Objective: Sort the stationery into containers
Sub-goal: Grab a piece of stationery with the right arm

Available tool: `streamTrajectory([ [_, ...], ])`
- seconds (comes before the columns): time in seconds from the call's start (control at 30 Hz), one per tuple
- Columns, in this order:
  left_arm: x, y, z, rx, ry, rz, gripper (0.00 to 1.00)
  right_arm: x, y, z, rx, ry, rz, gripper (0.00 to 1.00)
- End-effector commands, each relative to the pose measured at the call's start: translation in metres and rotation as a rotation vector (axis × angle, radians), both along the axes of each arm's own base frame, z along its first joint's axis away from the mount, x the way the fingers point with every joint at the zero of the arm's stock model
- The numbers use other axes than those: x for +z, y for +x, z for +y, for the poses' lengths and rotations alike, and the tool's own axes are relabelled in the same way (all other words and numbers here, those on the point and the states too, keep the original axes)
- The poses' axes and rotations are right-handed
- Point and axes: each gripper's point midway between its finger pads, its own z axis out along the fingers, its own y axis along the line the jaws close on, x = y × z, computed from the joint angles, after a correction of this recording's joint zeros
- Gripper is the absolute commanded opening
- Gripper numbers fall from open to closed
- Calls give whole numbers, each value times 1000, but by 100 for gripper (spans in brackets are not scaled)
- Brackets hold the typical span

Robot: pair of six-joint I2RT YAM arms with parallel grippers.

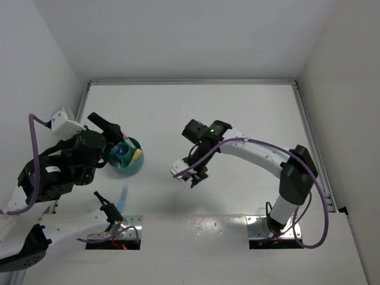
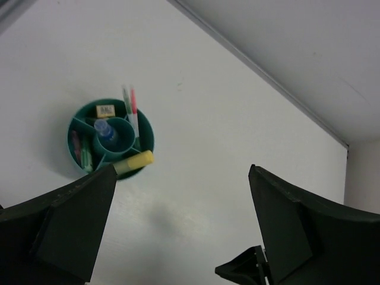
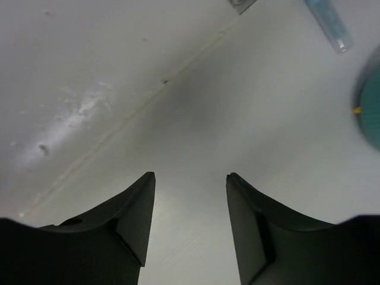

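The round dark-teal cup (image 1: 126,158) stands at the left of the table. In the left wrist view the cup (image 2: 144,127) holds a blue-capped tube (image 2: 107,132) in its middle, a small eraser (image 2: 105,110), thin pink and green pens (image 2: 129,104), dark markers (image 2: 81,151), and a yellow marker (image 2: 133,160) lying over its rim. A light-blue marker (image 1: 123,196) lies on the table in front of the cup and also shows in the right wrist view (image 3: 326,24). My left gripper (image 1: 113,141) (image 2: 183,178) is open and empty, raised beside the cup. My right gripper (image 1: 190,175) (image 3: 191,178) is open and empty over bare table, right of the cup.
Two metal mounting plates (image 1: 119,228) (image 1: 270,228) sit at the near edge. A rail (image 1: 312,136) runs along the table's right side. White walls close the back and both sides. The cup's rim (image 3: 371,113) shows at the right edge of the right wrist view.
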Motion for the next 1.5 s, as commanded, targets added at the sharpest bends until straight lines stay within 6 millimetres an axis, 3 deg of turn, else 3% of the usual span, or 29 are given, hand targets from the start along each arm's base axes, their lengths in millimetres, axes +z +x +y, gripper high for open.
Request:
streamTrajectory([
  [0.0,24,-1,30,120,38,-81,100,9,34,55,74,107,-147,50],
  [0.1,61,-8,55,208,-18,-200,100,8,40,83,158,176,-333,50],
  [0.17,79,-15,68,215,-16,-254,100,4,29,101,261,209,-402,51],
  [0.2,91,-14,68,212,-44,-294,100,13,31,114,291,230,-441,51],
  [0.23,94,-16,71,201,-12,-298,100,-2,30,126,319,217,-428,51],
  [0.27,96,-15,70,198,-7,-304,100,-6,25,139,350,228,-434,51],
  [0.3,99,-17,72,197,-10,-315,100,7,28,158,355,275,-457,51],
  [0.4,102,-15,67,167,14,-317,100,-1,37,200,387,339,-473,51],
  [0.47,100,-6,55,132,61,-295,100,11,41,227,401,416,-508,51],
  [0.5,103,-4,51,120,65,-292,100,-7,44,234,403,404,-497,52],
  [0.57,103,6,41,110,113,-264,100,-5,42,253,415,457,-509,52],
  [0.63,116,6,39,101,104,-267,100,-23,40,260,426,452,-470,53],
  [0.73,127,1,42,95,99,-253,100,-11,33,272,456,495,-453,53],
  [0.77,125,1,41,90,87,-248,100,-23,33,273,468,482,-446,53],
  [0.87,116,-6,46,96,32,-250,100,-23,23,274,510,502,-437,55],
  [0.93,112,-12,48,88,-14,-256,100,-40,9,272,537,505,-399,55],
  [0.97,110,-13,49,91,-18,-249,100,-35,4,280,541,542,-422,55],
  [1.03,105,-17,51,92,-41,-238,100,-37,-5,279,514,556,-413,49],
  [1.07,104,-19,54,92,-41,-238,100,-28,-5,294,451,600,-429,42],
  [1.1,103,-20,54,95,-47,-235,100,-39,-3,290,422,576,-429,24],
  [1.2,101,-20,53,86,-43,-226,100,-33,-10,300,376,592,-443,5],
  [1.33,97,-22,52,69,-52,-224,100,-35,-16,321,283,610,-458,4],
  [1.47,91,-22,48,50,-49,-211,100,-18,-9,345,155,688,-485,3],
])
